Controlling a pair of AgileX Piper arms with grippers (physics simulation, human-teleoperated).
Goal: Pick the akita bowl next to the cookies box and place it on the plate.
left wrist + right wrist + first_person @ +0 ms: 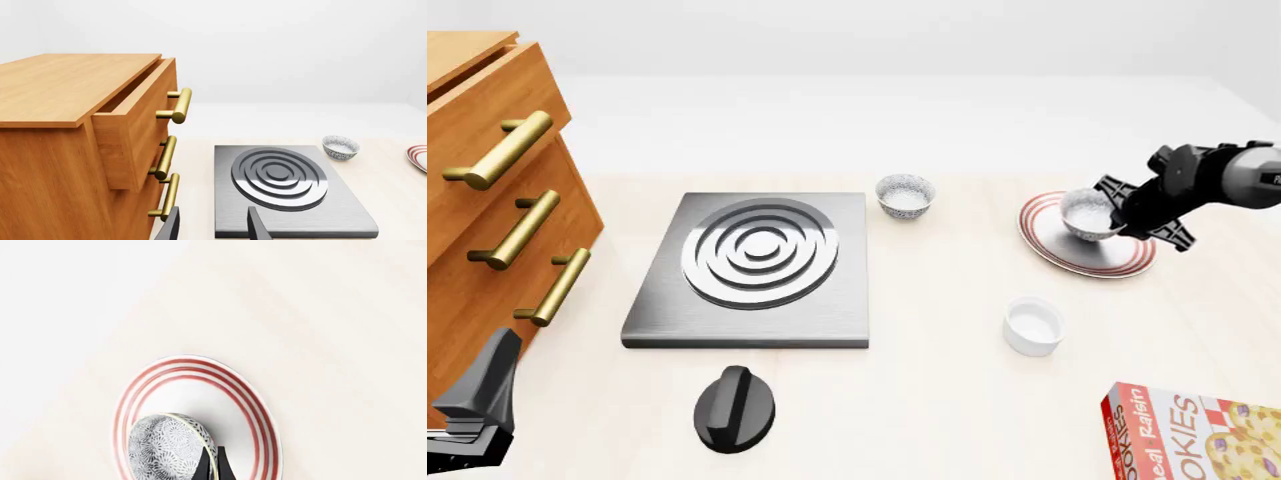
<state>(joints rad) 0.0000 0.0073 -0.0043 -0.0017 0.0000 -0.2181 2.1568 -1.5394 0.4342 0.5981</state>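
Observation:
My right gripper (1112, 214) is shut on the rim of the akita bowl (1089, 213), holding it over the middle of the plate (1054, 252). In the right wrist view the speckled bowl (167, 447) is tilted, its outside facing the camera. The dark fingers (203, 466) pinch its rim above the red-ringed plate (200, 390). I cannot tell whether the bowl touches the plate. The cookies box (1194, 435) lies at the near right corner. My left gripper (213, 227) is open and holds nothing, low at the near left (474, 400).
An identical speckled bowl (905, 195) stands behind the grey stove (747, 320), also in the left wrist view (340, 147). A plain white cup (1033, 326) sits nearer than the plate. A black knob (735, 407) lies in front of the stove. A wooden drawer cabinet (494, 200), top drawer ajar, stands left.

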